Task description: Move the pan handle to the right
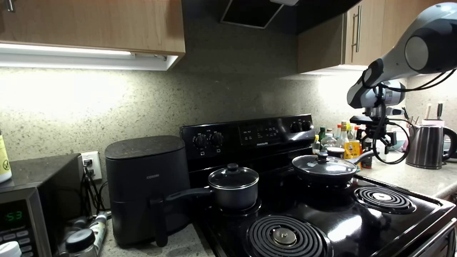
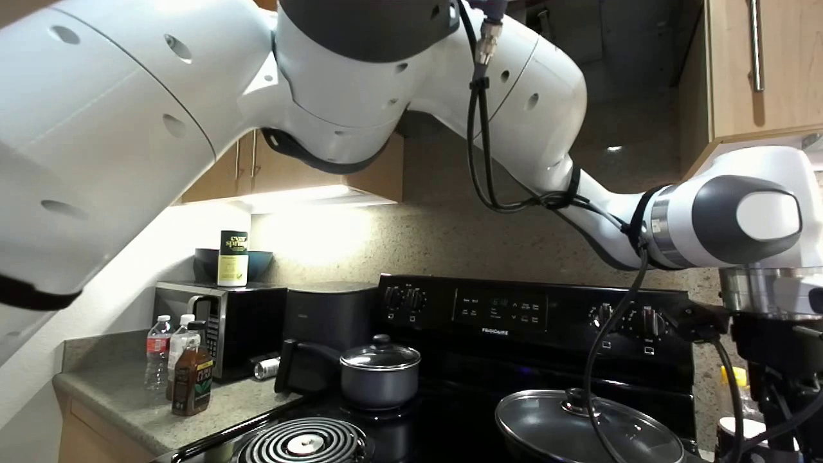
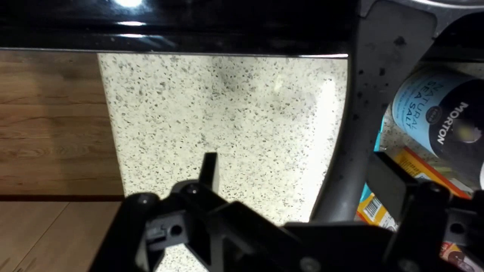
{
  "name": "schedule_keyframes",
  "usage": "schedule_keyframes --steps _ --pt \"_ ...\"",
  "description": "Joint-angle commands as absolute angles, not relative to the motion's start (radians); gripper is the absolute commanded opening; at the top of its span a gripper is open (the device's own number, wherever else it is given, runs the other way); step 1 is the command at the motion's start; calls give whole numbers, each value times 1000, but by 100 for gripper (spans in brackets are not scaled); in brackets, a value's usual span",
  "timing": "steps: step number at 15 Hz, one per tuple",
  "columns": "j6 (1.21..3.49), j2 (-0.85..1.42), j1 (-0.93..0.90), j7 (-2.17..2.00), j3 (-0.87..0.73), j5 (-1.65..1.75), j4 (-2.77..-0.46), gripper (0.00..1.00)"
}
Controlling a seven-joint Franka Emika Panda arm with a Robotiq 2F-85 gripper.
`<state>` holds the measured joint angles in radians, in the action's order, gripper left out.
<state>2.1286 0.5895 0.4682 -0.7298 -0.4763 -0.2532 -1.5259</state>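
The wide dark pan (image 1: 325, 175) with its domed glass lid sits on the back burner in an exterior view; its lidded top also shows in an exterior view (image 2: 546, 424). Its dark pan handle (image 1: 365, 156) points over the counter and rises slightly. In the wrist view the handle (image 3: 353, 136) runs down between the two fingers, close to the right finger, with a wide gap to the left one. My gripper (image 3: 297, 164) is open. It hangs at the handle's end in an exterior view (image 1: 383, 141). I cannot tell whether the right finger touches the handle.
A smaller lidded pot (image 1: 234, 192) stands on the other back burner. Several bottles (image 1: 342, 137) and a salt canister (image 3: 435, 109) stand close beside the handle. A steel kettle (image 1: 425, 148) is on the right counter. An air fryer (image 1: 146, 185) stands left of the stove.
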Motion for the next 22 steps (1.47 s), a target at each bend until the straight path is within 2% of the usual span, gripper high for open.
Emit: schedule_keyframes --steps 1,9,22 --pt "2163 437 462 -676 -444 -249 -1736 100" --pt "2149 450 490 -646 -413 -328 -1849 100" --pt "2115 590 496 -693 -411 -311 -1660 100"
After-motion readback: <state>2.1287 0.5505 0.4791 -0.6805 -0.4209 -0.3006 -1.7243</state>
